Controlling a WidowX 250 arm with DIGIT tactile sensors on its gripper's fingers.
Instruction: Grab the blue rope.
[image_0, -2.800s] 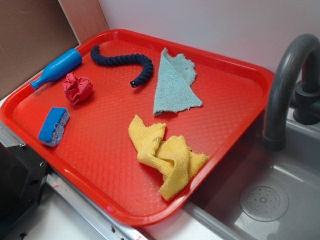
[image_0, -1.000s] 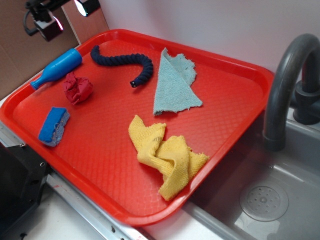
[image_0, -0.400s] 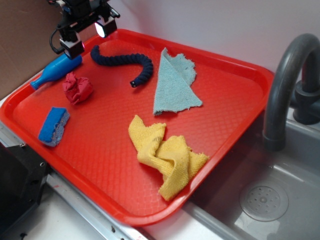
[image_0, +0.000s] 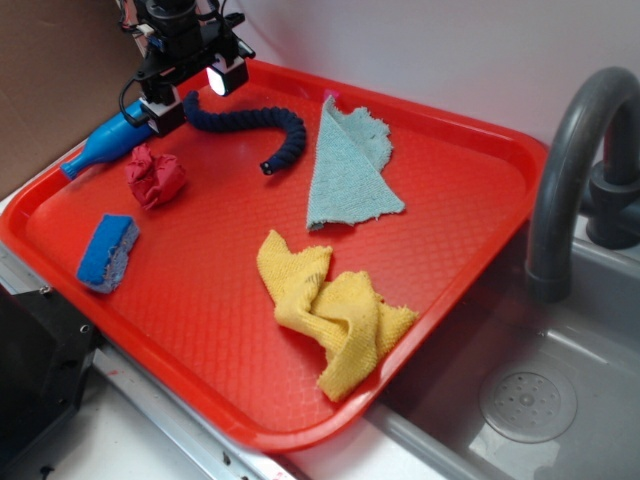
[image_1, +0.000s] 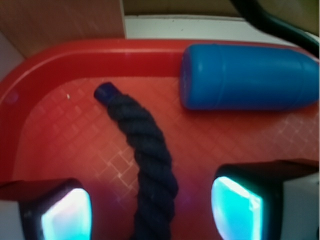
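Currently your gripper sits above the far left corner of the red tray, jaws spread wide and holding nothing. In the wrist view the two lit fingertips straddle the blue rope, which runs up between them w/ clear tray showing on both sides.

Rope location: back-left part of the tray, curving from its blunt end near the corner rim toward the teal cloth.

Risks, as I judge them:
- Blue bottle lies just beside the rope's end, on the right in the wrist view. If you drift that way on descent, a finger could land on it or roll it.
- Rope is round and bendy. Close too high and it could squirm out; an off-centre closure may pinch only one strand.
- You're near the rope's end, not its middle. On lift, the long free part would likely hang and drag, poss. snagging the teal cloth.
- Tray rim is close behind the rope tip. Overshoot toward the corner and a finger may hit the raised lip.

Room to move:
- Back and left are tight: rim, then wall.
- Red crumpled item sits near, toward the front.
- Open tray lies toward the centre, clear until the yellow cloth. Straight up looks unobstructed.
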